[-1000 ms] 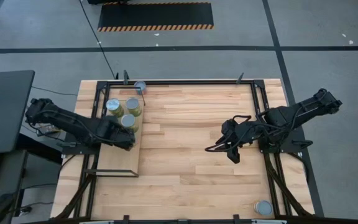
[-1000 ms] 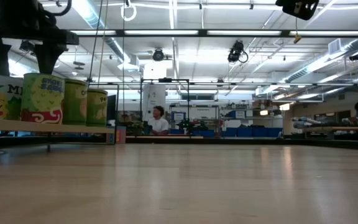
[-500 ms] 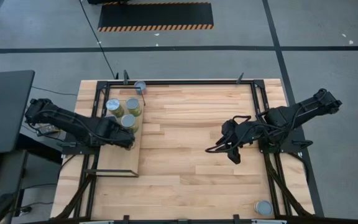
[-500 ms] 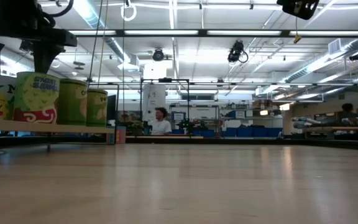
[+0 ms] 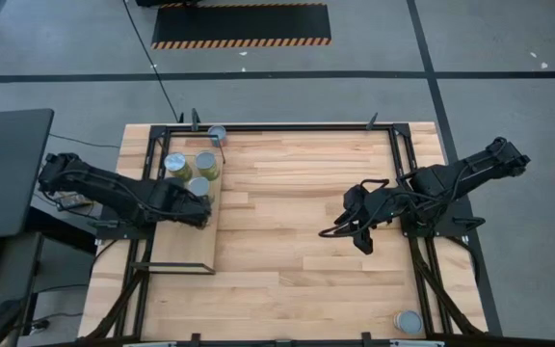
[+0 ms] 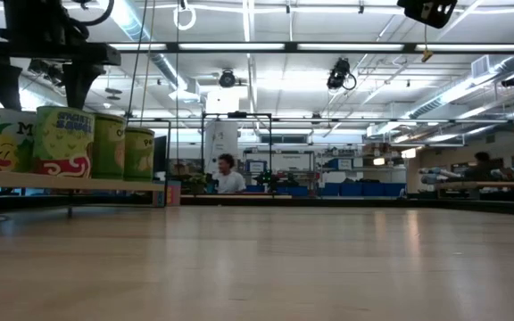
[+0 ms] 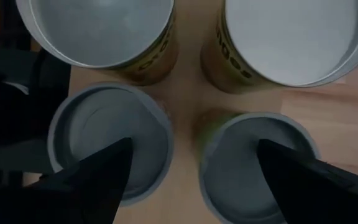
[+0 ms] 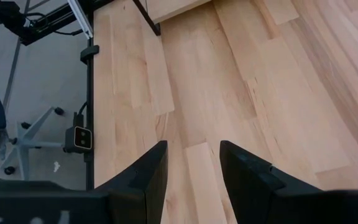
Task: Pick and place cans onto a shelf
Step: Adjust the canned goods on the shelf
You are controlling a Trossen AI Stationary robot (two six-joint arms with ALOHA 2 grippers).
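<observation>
Left gripper over the shelf at left of the high frame, jaws spread wide, nothing held; in the wrist frame, dark fingers straddling four cans standing close together. Right gripper parked at centre right over bare tabletop, jaws part open, empty. Two further cans off the shelf: one at the tabletop's top edge, one at lower right.

Judged step: left gripper hovering open over the cans. Recommended: lift straight up, jaws kept wide, no sideways drift, since neighbouring cans sit nearly touching and a brushed rim could topple one off the shelf edge. Then on to a remaining can.
</observation>
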